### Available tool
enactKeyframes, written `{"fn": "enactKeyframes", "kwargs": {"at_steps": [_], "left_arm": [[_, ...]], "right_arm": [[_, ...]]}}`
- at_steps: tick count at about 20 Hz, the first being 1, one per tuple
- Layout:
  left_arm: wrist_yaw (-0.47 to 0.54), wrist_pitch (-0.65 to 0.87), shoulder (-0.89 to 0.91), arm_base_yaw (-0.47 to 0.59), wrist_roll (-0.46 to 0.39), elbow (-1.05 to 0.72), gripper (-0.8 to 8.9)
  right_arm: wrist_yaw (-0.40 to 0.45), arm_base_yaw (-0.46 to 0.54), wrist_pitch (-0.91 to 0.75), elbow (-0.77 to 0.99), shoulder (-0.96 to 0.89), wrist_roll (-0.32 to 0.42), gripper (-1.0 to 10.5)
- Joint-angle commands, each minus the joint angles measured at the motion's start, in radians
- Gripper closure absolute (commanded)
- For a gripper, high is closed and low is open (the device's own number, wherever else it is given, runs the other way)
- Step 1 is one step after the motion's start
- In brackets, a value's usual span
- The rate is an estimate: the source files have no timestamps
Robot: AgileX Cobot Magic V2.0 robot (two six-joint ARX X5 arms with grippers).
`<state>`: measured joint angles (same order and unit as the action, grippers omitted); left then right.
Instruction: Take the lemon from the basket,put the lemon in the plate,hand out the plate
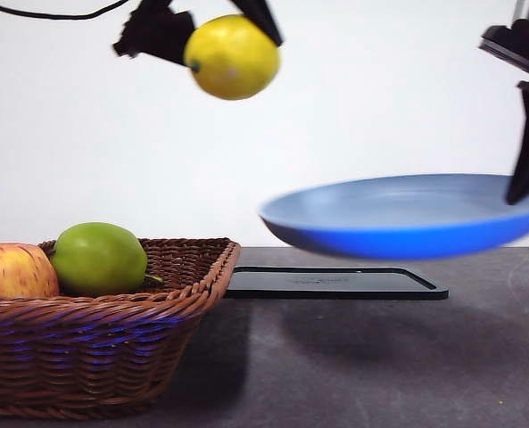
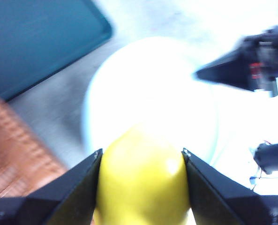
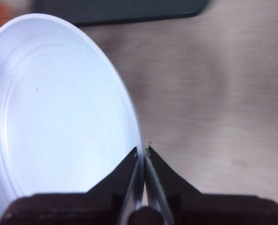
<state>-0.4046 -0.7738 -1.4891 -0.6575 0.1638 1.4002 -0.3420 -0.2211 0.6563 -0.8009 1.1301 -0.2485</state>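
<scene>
Aloft, lemon [image 1: 233, 57] stem end leftward, left pincer [image 2: 141, 157] clamping.

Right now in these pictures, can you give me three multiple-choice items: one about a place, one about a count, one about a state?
1. Where is the lemon?
A. in the basket
B. in the air between the left gripper's fingers
C. on the plate

2. How many fruits lie in the basket?
A. two
B. none
C. four

3. How is the plate now?
A. flat on the black tray
B. held off the table by its rim
C. upside down on the table

Answers:
1 B: the left gripper clamps the lemon high above the basket.
2 A: a green apple and a reddish-yellow apple are visible.
3 B: the right gripper pinches the rim, and the plate hangs above the black tray.
</scene>
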Motion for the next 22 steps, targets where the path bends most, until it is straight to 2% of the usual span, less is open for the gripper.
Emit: {"fn": "enactKeyframes", "kwargs": {"at_steps": [1,5,7,11,14,22], "left_arm": [[0.073,0.014,-0.042,-0.077,-0.011,0.014,6.34],[0.216,0.045,-0.094,-0.175,-0.014,0.014,6.25],[0.221,0.071,-0.121,-0.209,-0.036,0.014,5.53],[0.232,0.071,-0.161,-0.239,-0.038,0.014,5.35],[0.249,0.068,-0.178,-0.24,-0.038,0.014,4.52],[0.243,0.066,-0.111,-0.238,-0.034,0.023,4.52]], "right_arm": [[-0.073,-0.021,-0.051,-0.008,0.019,-0.049,9.4],[-0.079,-0.05,-0.061,-0.008,0.02,-0.069,9.4],[-0.079,-0.059,-0.06,-0.008,0.02,-0.073,9.4],[-0.079,-0.077,-0.06,-0.008,0.02,-0.077,9.4],[-0.079,-0.077,-0.056,-0.008,0.02,-0.12,9.4],[-0.077,-0.064,-0.094,-0.008,0.028,-0.132,9.4]]}}
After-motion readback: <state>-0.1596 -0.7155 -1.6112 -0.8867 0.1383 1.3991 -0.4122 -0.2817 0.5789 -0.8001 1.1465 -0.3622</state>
